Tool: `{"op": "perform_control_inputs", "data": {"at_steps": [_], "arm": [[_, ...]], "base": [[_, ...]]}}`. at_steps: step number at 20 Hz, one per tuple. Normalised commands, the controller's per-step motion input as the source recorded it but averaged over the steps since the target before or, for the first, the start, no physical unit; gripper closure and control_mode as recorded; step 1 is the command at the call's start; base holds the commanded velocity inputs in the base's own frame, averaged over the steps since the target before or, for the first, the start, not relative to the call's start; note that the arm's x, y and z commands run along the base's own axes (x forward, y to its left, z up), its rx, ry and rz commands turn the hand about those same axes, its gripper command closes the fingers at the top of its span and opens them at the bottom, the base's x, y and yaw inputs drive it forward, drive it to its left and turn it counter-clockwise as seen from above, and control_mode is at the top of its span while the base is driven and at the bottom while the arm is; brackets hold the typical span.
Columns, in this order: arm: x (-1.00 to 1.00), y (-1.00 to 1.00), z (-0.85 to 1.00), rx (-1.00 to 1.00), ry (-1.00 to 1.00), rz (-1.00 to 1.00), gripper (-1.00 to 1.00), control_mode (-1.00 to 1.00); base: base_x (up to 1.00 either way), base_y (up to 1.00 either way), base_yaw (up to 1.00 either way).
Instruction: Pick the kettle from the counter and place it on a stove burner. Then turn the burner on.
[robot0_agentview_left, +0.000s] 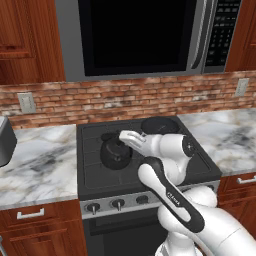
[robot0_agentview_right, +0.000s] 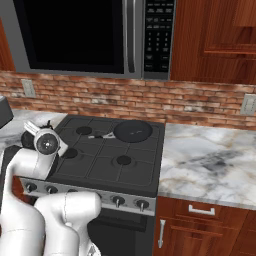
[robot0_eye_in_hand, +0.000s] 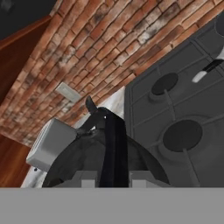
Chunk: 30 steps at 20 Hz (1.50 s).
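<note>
The squat black kettle (robot0_agentview_left: 115, 152) hangs from its thin arched handle (robot0_eye_in_hand: 113, 144), which runs between the fingers of my gripper (robot0_agentview_left: 126, 136), shut on it. It seems lifted over the left side of the cooktop. In the hand view the kettle's body (robot0_eye_in_hand: 78, 159) lies just under the gripper (robot0_eye_in_hand: 113, 177), beside the stove's left edge. The front-left stove burner (robot0_eye_in_hand: 181, 135) sits bare to its right, also seen at the burner (robot0_agentview_right: 70, 153). In the right base view my wrist hides most of the kettle (robot0_agentview_right: 27, 140). White marble counter (robot0_agentview_left: 40, 160) flanks the stove.
A flat black pan (robot0_agentview_left: 160, 125) rests on the rear-right burner, its handle pointing left (robot0_eye_in_hand: 205, 70). Knobs (robot0_agentview_left: 117, 204) line the stove front. A grey appliance (robot0_eye_in_hand: 50, 144) stands on the left counter. A microwave (robot0_agentview_left: 140, 35) hangs above.
</note>
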Motion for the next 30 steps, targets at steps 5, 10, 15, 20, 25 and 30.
{"op": "perform_control_inputs", "data": {"at_steps": [5,10,15,20,25,30], "arm": [[0.33,-0.18,0.00,0.00,0.09,0.00,1.00,-1.00],[0.37,-0.16,-0.06,0.00,0.10,0.00,1.00,-1.00],[0.33,-0.17,-0.17,0.00,0.03,0.00,1.00,-1.00],[0.26,-0.04,-0.21,-0.02,0.01,0.00,1.00,-1.00],[0.26,0.00,-0.33,-0.08,0.00,0.00,1.00,-1.00],[0.21,0.00,-0.39,-0.08,0.00,0.00,1.00,-1.00]], "base": [[0.00,0.00,0.00],[0.00,0.00,0.00],[0.00,0.00,0.00],[0.00,0.00,0.00],[0.00,0.00,0.00],[0.00,0.00,0.00]]}}
